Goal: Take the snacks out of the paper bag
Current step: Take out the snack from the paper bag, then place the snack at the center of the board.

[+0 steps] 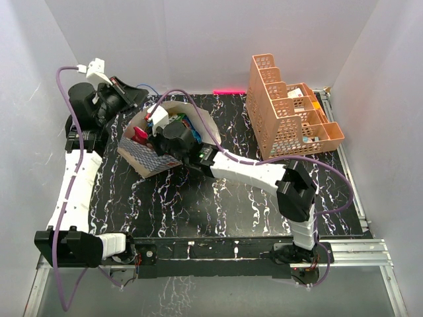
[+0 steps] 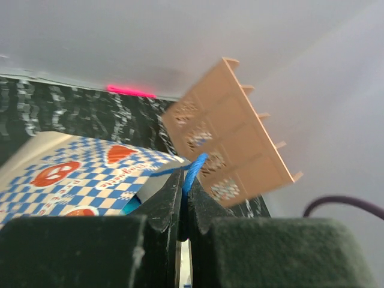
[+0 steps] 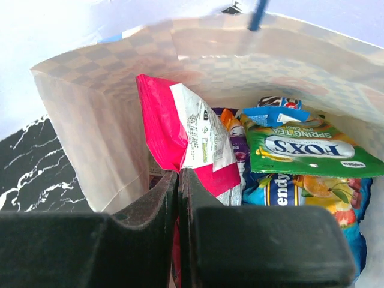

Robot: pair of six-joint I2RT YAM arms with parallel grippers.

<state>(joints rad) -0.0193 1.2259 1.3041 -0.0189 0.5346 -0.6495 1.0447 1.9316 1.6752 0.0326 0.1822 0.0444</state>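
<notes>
The paper bag point(image 1: 142, 158) leans open toward the right on the black marbled table; its blue-and-white checker side point(image 2: 78, 174) shows at the left of the left wrist view. My left gripper point(image 2: 186, 180) point(image 1: 140, 98), behind the bag, is shut on its blue cord handle point(image 2: 195, 168). My right gripper point(image 3: 179, 180) point(image 1: 153, 132) reaches into the bag's mouth and is shut on the lower edge of the red snack packet point(image 3: 165, 126) point(image 1: 140, 134). Deeper inside lie a green packet point(image 3: 300, 147), a blue one point(image 3: 282, 193) and a purple one point(image 3: 240, 150). The bag's white inner wall point(image 3: 90, 132) surrounds them.
An orange lattice rack point(image 1: 284, 119) point(image 2: 234, 150) with small boxes stands at the back right. White walls close in the table on three sides. A purple cable point(image 1: 218, 135) loops over the right arm beside the bag's rim.
</notes>
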